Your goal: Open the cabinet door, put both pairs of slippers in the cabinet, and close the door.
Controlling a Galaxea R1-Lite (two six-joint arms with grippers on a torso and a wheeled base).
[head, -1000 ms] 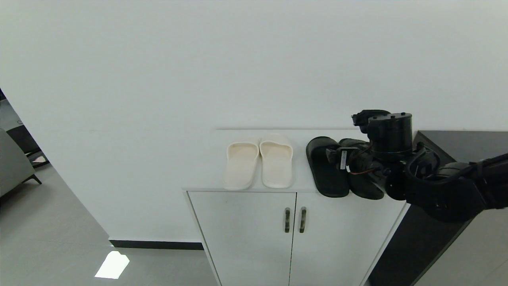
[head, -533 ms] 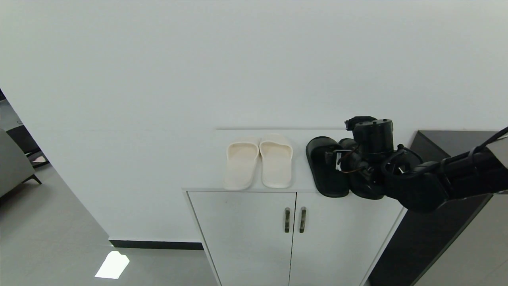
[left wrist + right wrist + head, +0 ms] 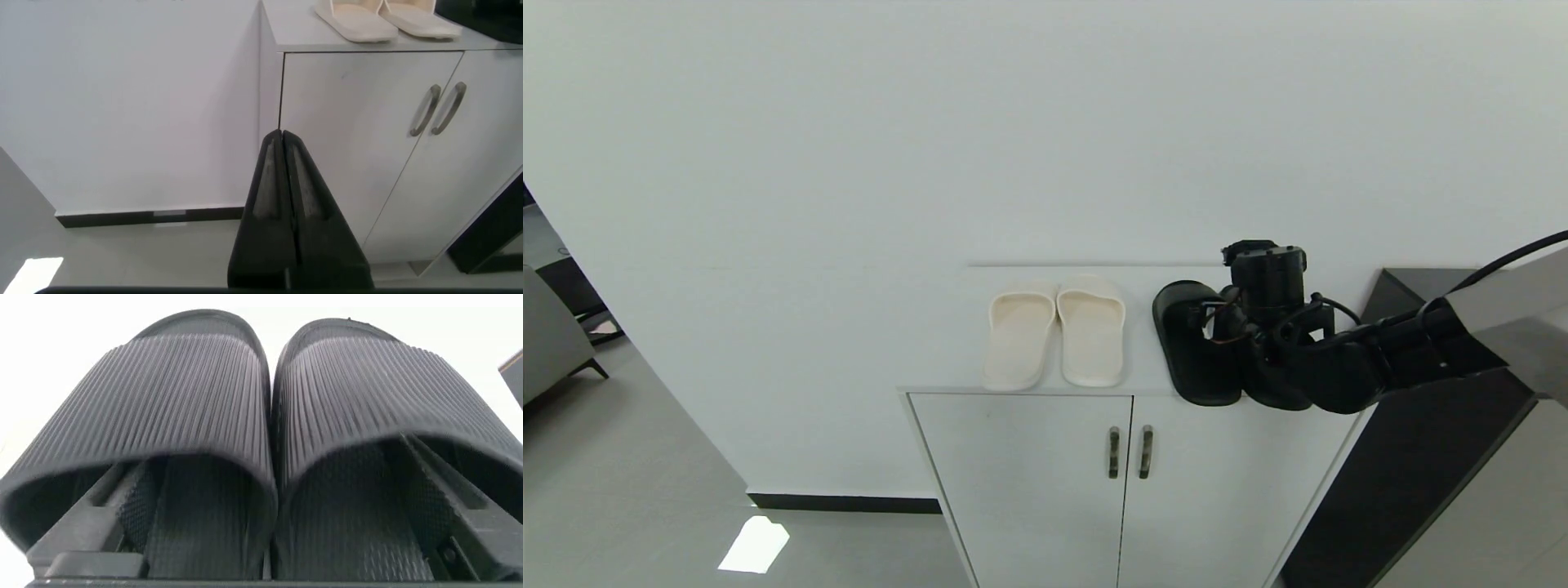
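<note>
Black slippers (image 3: 1194, 351): pair lying side by side and touching on the cabinet (image 3: 1141, 359) top, toes to the wall, heels at the front edge; they sit at 3 o'clock of the cream pair.
Right gripper (image 3: 270, 457): at the black pair from their heel end; jaws spread wide, one finger (image 3: 106, 514) pushed under the ribbed strap of one slipper, the other finger under the strap of its mate.
Cream slippers (image 3: 1092, 331): pair side by side on the same top, toes to the wall, just apart from the black pair.
Cabinet doors: both closed, the seam running down at 6 o'clock from the gap between the two pairs.
Handles (image 3: 1112, 452): two upright metal bars, one on each side of the seam, near the doors' upper edge.
Left gripper (image 3: 282, 204): hanging low before the cabinet's left corner, above the floor; jaws pressed together, holding nothing.
Dark unit (image 3: 1413, 465): lower black furniture against the cabinet at 3 o'clock.
Grey chair (image 3: 547, 335): far off at 9 o'clock, on the grey floor.
</note>
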